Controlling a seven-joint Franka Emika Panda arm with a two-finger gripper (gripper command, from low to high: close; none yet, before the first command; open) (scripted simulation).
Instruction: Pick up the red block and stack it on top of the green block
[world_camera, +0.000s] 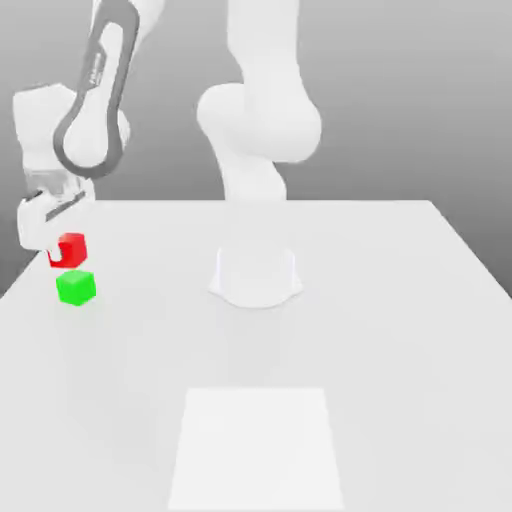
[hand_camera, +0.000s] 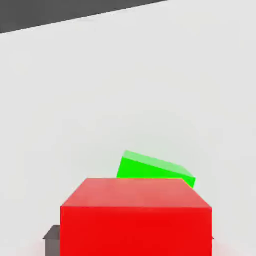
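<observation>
Jaws (world_camera: 57, 252) closed on red block (hand_camera: 136, 230), one pad each side, presumably for a square, level set-down. Green block (world_camera: 76, 287) near it on table (world_camera: 380, 350), top face free to receive it.

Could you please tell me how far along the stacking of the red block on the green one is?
Done: the red block sits between the fingers of the gripper, which looks closed on it. In hand: bringing it over the green block, which rests on the white table. Left: setting it on top and letting go.
</observation>
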